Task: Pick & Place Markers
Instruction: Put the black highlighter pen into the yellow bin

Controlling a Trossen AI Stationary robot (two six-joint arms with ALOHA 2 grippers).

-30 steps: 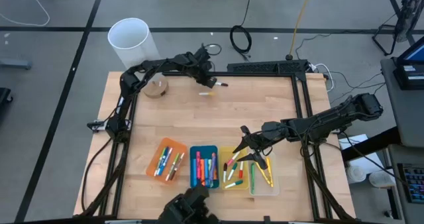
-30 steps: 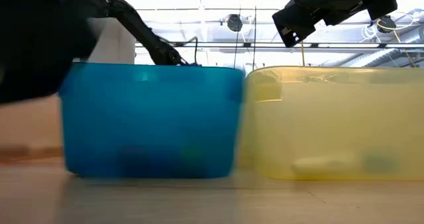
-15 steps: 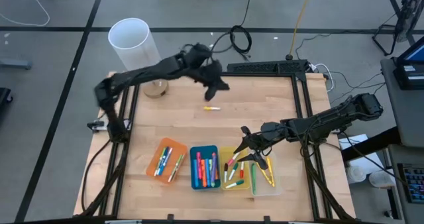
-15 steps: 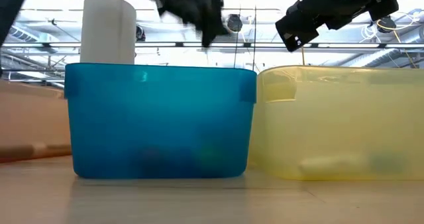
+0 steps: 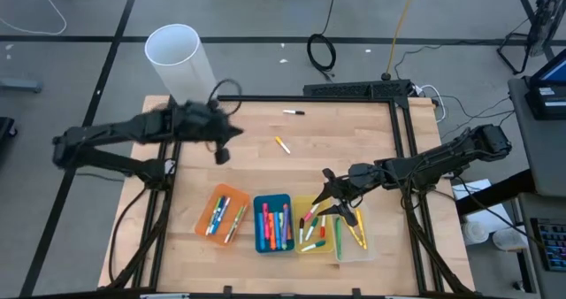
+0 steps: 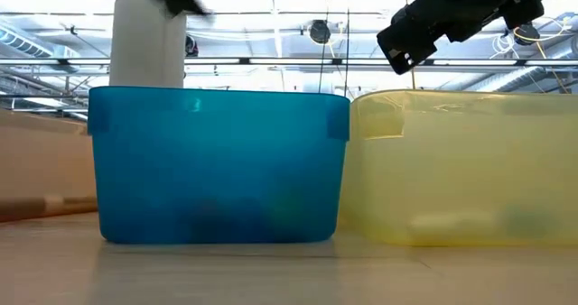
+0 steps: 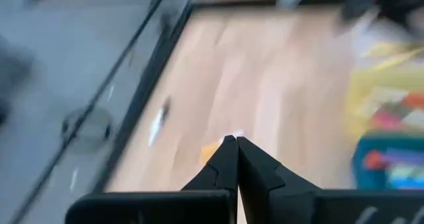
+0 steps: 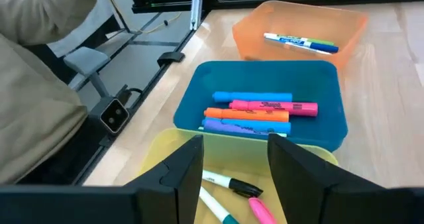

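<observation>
1. We see the right gripper (image 5: pixel 329 195) poised above the yellow tray (image 5: pixel 302 248), fingers (image 8: pixel 179 171) parted and empty.
2. Our left gripper (image 5: pixel 221 150) hangs over the table's (image 5: pixel 354 140) left side, fingers (image 7: pixel 225 161) pressed together, carrying nothing.
3. Most markers (image 5: pixel 275 225) lie sorted in the orange tray (image 5: pixel 209 209), blue tray (image 5: pixel 258 200), yellow tray and clear tray (image 5: pixel 349 252) along the near edge.
4. Two lie loose on the wood: a yellow marker (image 5: pixel 281 145) near the middle, and a white marker (image 5: pixel 294 112) by the far edge.
</observation>
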